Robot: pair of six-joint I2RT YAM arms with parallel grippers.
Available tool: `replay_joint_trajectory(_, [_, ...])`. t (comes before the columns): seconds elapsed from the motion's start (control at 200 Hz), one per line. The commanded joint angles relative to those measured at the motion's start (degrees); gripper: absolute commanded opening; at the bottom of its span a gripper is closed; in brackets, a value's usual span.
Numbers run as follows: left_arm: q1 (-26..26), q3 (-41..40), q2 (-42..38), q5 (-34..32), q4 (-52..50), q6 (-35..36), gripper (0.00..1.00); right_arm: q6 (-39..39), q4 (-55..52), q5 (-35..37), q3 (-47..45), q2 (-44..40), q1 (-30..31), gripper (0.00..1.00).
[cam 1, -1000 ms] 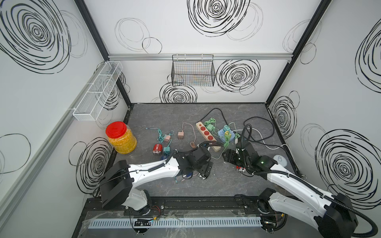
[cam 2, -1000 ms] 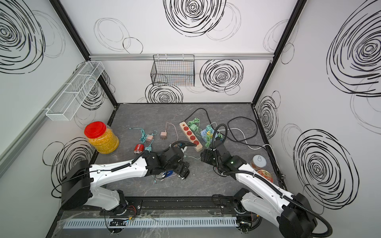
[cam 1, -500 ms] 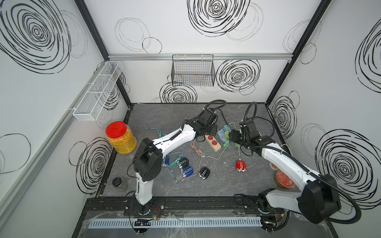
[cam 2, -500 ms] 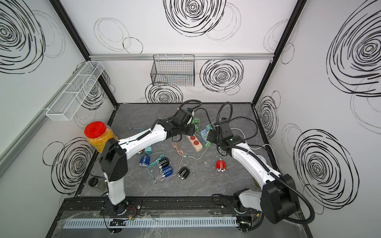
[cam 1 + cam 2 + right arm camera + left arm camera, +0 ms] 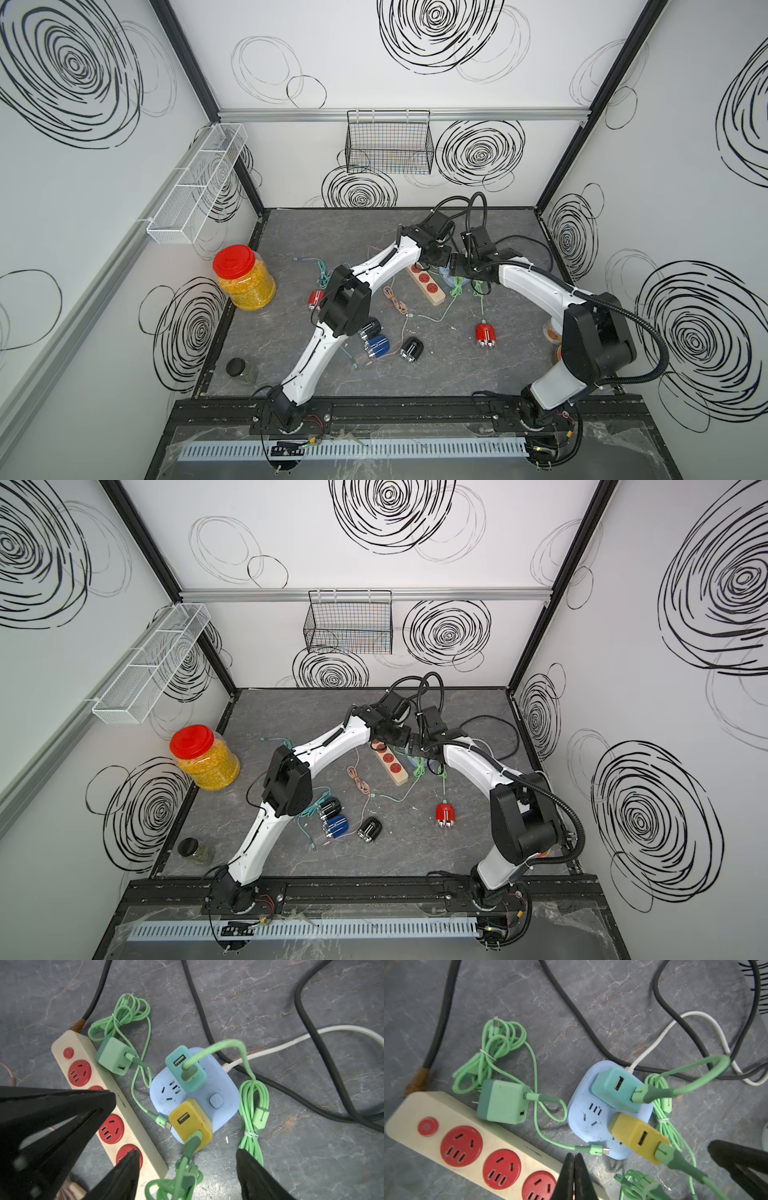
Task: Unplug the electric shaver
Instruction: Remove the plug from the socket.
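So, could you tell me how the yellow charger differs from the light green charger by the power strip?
The yellow charger is plugged into the blue socket hub; the light green charger lies unplugged, prongs bare, beside the beige power strip. The yellow one stands up from the hub; the green one lies on its side. Both hold a green cable in one USB port, with a second free.

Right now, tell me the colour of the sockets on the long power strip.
Red sockets; clearest in the left wrist view.

Top views high, facing down, both wrist views near blue socket [image 5: 598, 1134]
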Motion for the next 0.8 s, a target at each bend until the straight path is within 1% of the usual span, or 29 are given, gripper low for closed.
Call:
replay_joint_trajectory(0.0, [1.2,-4.2,-3.2,6.5,5.1,-3.0,0.06,-1.4,4.5,-2.2,-3.3,-2.0,-0.7,0.74])
replay_joint_trajectory(0.04, [1.6,-5.6,-3.6,8.4,6.7,-3.4,0.06,-1.5,5.2,-2.6,-3.9,-2.1,-0.7,0.73])
replay_joint_trajectory(0.065, [1.8,-6.1,-3.7,9.4,7.3,-5.3,0.05,-1.6,6.0,-2.5,-4.3,-2.1,-0.7,0.73])
replay_joint_trajectory(0.17, [2.7,-6.5,-2.6,11.9,7.6,-7.7,0.04,-2.6,8.2,-1.8,-5.3,-1.4,-1.2,0.69])
replay_joint_trajectory(0.21, [3.2,-6.6,-2.0,13.4,7.9,-9.0,0.02,-3.0,8.9,-1.9,-5.7,-1.4,-1.4,0.67])
replay_joint_trajectory(0.31, [4.3,-9.1,-2.2,18.1,12.0,-11.5,0.00,-4.5,13.1,-2.7,-8.2,-2.6,-1.4,0.65])
replay_joint_trajectory(0.415, [4.6,-9.1,-1.8,20.3,13.7,-11.8,0.00,-5.4,13.2,-0.4,-7.2,-2.3,-1.6,0.66])
replay_joint_trajectory(0.595, [4.8,-7.0,1.5,24.6,15.3,-13.2,0.00,-7.9,12.9,-1.3,-3.8,0.9,-1.7,0.66])
replay_joint_trajectory(0.686, [4.7,-7.9,1.8,25.7,17.4,-14.4,0.00,-8.5,13.6,-1.6,-3.4,0.4,-1.4,0.67])
replay_joint_trajectory(0.796, [4.6,-8.2,2.4,26.9,19.2,-15.8,0.00,-9.0,13.6,-1.9,-2.9,-0.4,-1.4,0.70])
